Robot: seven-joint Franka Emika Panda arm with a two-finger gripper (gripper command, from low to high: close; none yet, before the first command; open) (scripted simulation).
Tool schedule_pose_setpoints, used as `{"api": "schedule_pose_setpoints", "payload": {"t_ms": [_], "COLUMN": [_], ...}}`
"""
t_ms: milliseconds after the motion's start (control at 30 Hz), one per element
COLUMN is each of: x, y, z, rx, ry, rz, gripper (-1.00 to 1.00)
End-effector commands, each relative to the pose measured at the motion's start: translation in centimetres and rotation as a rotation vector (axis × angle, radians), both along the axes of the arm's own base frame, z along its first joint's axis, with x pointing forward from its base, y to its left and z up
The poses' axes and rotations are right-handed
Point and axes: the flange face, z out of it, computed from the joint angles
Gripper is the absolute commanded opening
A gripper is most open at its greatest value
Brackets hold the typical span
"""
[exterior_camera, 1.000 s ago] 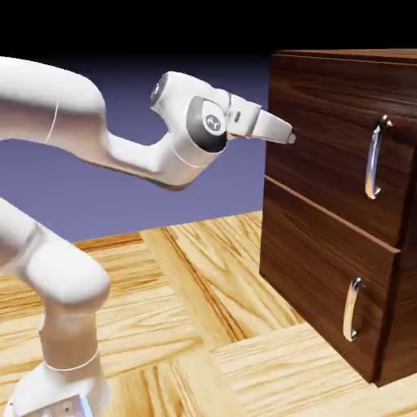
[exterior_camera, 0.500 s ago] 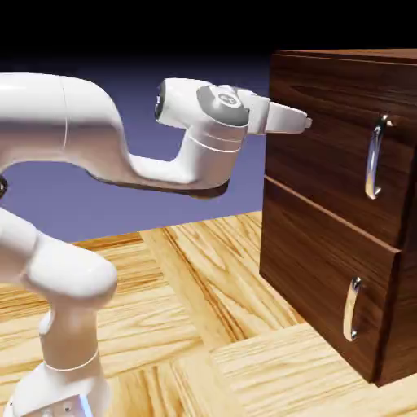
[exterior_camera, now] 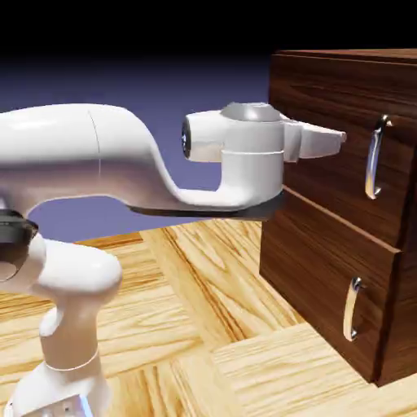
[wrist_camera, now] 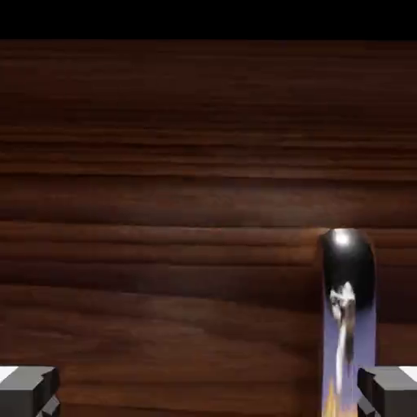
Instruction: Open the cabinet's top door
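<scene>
The end effector (exterior_camera: 342, 137) was seen right of center in the upper half of the exterior view, pointed toward the right of the frame, just left of the upper handle (exterior_camera: 374, 159). In the hand view its two grey, blocky fingertips (wrist_camera: 28, 391) were shown spread wide apart at the lower left and lower right, and nothing was gripped between them. The upper handle was seen there at the lower right, its long axis run up and down the frame, its lower part reaching the bottom edge beside the right-hand fingertip.

The top door (exterior_camera: 318, 106) was placed in the upper right of the exterior view, closed, its flat face turned toward the left and front of the frame. It was faced in dark brown wood, with the grain streaked sideways, parallel to the top edge. Its handle was formed as a slender curved bar of polished, mirror-like metal, set nearly upright with a slight lean and fixed near the door's right-hand edge.

Below it, the lower panel (exterior_camera: 318, 269) was fitted with a shorter curved handle (exterior_camera: 353, 309) of the same shiny metal, also nearly upright. Both panels were carried by the boxy cabinet (exterior_camera: 399, 326), by which the right side of the frame was filled.

The smooth, glossy white arm (exterior_camera: 73, 151) was stretched across the left half. Pale wooden flooring (exterior_camera: 187, 277), patterned in angled blocks with wavy grain, was spread across the lower frame.
</scene>
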Motion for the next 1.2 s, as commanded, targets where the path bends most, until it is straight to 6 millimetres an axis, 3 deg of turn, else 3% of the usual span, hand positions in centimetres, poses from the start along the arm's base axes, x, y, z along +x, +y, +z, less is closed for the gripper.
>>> {"api": "schedule_pose_setpoints", "payload": {"t_ms": [0, 233, 300, 467, 500, 533, 567, 1167], "x": [0.3, 2.6, 2.7, 7.6, 7.7, 7.7, 7.7, -3.7], "y": [-0.5, -4.2, -4.3, -4.2, -4.1, -4.1, -4.1, 0.7], "z": [-0.4, -3.9, -4.1, -4.1, -4.1, -4.1, -4.1, -4.1], "rx": [0.002, 0.016, 0.016, 0.016, 0.016, 0.016, 0.016, 0.010], "ry": [-0.006, -0.036, -0.037, -0.037, -0.037, -0.037, -0.037, -0.039], "rz": [-0.001, -0.003, -0.003, -0.003, -0.003, -0.003, -0.003, -0.262], "gripper": [0.00, 0.00, 0.00, 0.00, 0.00, -1.00, -1.00, -1.00]}}
